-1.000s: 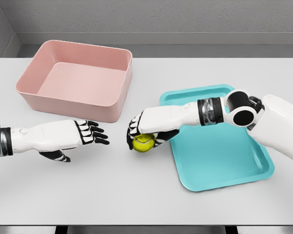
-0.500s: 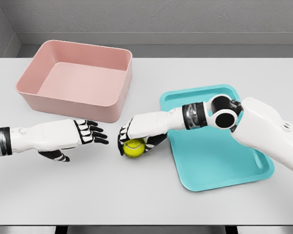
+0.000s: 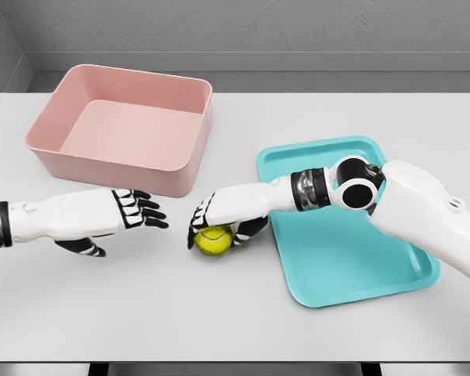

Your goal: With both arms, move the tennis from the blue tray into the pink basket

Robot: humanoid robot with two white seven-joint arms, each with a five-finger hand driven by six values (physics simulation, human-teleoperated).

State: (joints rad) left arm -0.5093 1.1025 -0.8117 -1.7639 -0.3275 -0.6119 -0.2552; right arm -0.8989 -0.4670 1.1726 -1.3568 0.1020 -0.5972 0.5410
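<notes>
We count one tennis ball (image 3: 213, 240), one blue tray (image 3: 352, 243), one pink basket (image 3: 121, 129) and two hands on a single white table (image 3: 219, 313). Nearest us, the table's front strip toward 6 o'clock lies bare, the widest open room in view. Just beyond it, at the middle, the yellow-green ball sits under our right hand (image 3: 223, 215), whose fingers (image 3: 197, 222) curl down over its top and sides, clasping it; the ball is off the tray, on or just above the table, just beside the tray's left edge. At 9 o'clock of the ball our left hand (image 3: 110, 215) hovers with its fingers spread and holding nothing, a gap of bare table between the two hands. The tray lies at 3 o'clock, its near corner close to the table's front edge. Farthest, at 11 o'clock, the basket stands open, its near wall just beyond both hands.
</notes>
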